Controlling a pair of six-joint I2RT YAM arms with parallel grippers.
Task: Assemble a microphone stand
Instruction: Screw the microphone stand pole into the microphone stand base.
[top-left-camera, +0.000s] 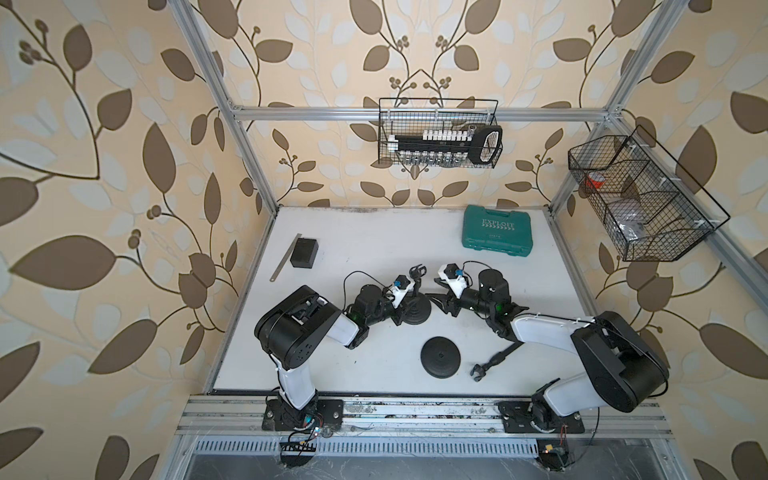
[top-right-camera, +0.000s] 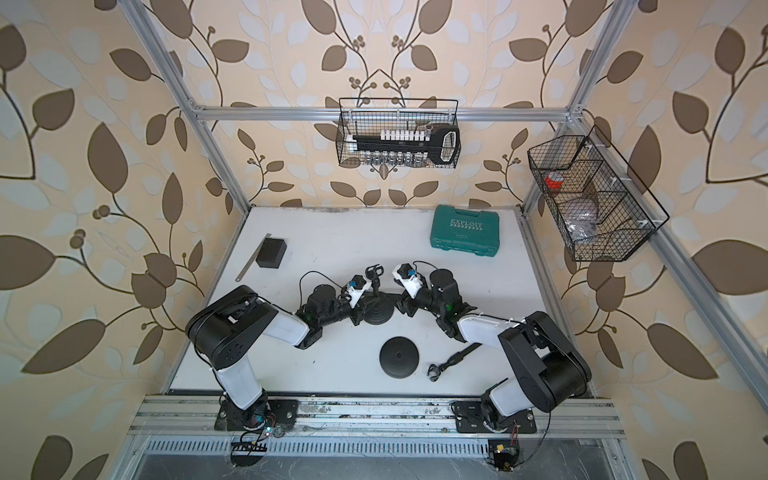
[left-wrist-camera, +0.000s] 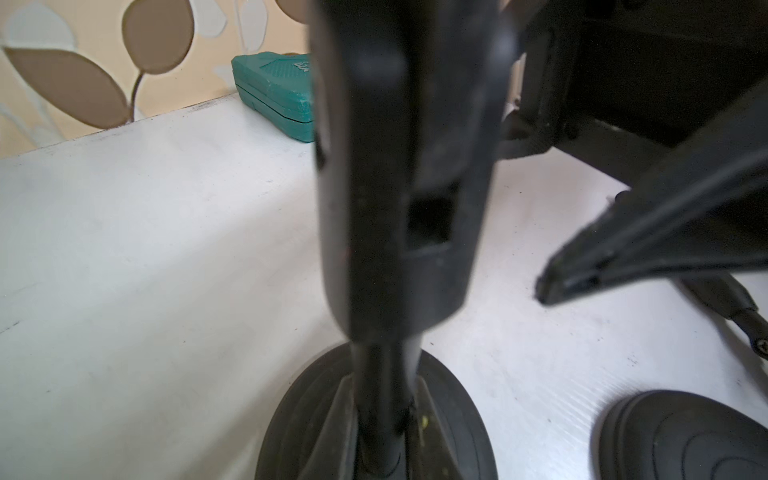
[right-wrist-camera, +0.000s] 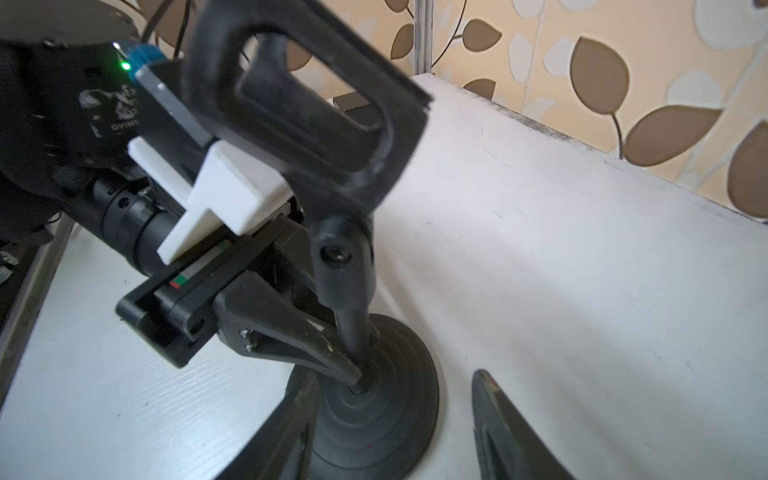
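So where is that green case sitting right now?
In both top views the green case lies flat in the far right corner of the table, by the back wall, near the side wire basket.

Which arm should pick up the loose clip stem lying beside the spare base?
Right, probably. The right gripper is free, jaws open, and the loose stem lies on its side, beside the spare base. The left gripper is shut on the upright stem.

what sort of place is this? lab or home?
Probably a lab robot cell dressed as a room: leaf wallpaper behind an aluminium frame, two arms bolted to a rail, wire tool baskets.
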